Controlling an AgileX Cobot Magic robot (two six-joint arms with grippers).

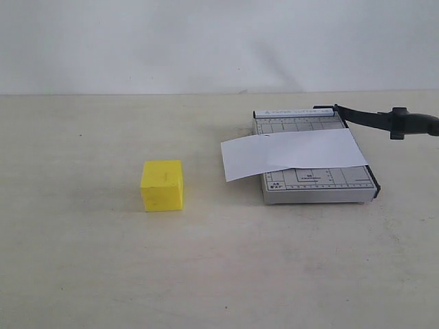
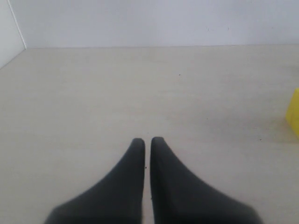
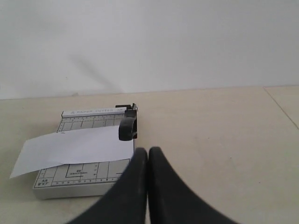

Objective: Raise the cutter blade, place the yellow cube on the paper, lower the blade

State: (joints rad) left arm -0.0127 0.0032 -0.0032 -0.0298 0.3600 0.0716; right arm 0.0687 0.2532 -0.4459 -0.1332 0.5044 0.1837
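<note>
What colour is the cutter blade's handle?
Black; the cutter blade shows best in the exterior view.

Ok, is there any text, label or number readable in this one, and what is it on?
Trimmer board, white strip on its far edge: one line of print, too blurred to read.
Board's front left corner: two short labels, the upper possibly "A5", too small to be sure.
Board grid: ruler marks, no legible numbers.
Yellow cube, paper, cutter blade: no text visible.
</note>
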